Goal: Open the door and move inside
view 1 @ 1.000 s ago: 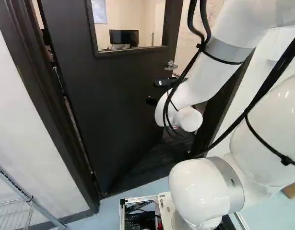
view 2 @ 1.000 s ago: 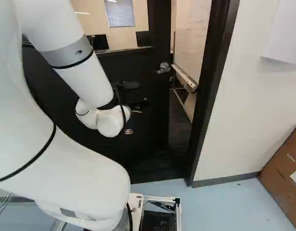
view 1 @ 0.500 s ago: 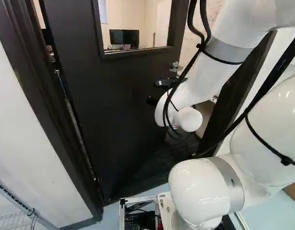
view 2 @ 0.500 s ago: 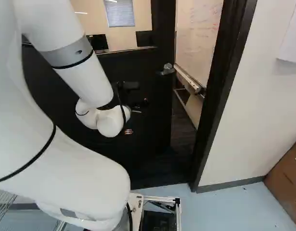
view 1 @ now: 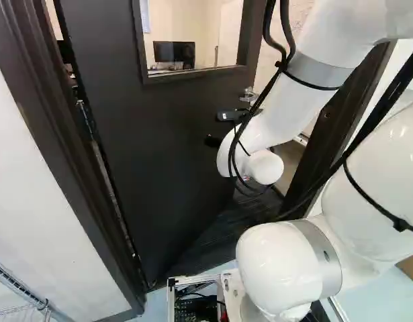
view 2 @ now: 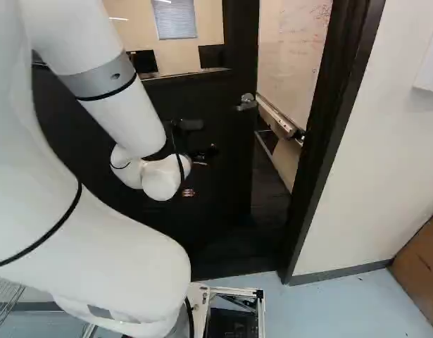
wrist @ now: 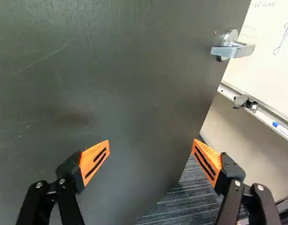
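Room (view 1: 205, 30) beyond, whiteboard (wrist: 265, 51) within | dark door (view 1: 159, 134) partly open, lever handle (wrist: 237, 50) near free edge | gripper (view 2: 201, 170) facing door, spread wide, nothing held

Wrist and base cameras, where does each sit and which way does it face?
Left base view: behind the arm, to its left; looks ahead and down at the door; the arm shows right of the middle.
Right base view: behind the arm, to its right; same direction, arm left of the middle.
Wrist view: on the wrist, looking along the open hand, both fingers showing, at the door.
All three share door and handle.
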Robot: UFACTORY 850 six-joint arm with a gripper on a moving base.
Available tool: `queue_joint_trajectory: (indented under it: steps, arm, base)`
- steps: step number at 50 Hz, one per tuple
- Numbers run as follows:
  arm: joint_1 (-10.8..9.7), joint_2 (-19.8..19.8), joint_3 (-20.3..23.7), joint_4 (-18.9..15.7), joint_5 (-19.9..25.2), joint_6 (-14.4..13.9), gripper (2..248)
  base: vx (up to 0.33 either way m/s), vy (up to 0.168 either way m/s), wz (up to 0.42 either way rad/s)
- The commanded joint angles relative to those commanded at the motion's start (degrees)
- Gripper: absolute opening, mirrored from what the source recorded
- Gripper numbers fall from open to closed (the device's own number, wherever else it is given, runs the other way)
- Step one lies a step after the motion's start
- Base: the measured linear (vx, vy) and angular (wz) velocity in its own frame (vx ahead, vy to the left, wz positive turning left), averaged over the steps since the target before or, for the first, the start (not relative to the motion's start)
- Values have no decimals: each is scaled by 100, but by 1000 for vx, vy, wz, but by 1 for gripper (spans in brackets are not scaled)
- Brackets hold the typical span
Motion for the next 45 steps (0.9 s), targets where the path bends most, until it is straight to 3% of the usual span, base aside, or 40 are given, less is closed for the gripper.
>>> queue_joint_trajectory:
  steps: [45]
  arm:
    - [251,-994,-958,556,53,0,247]
  base:
    - [0,0,0]
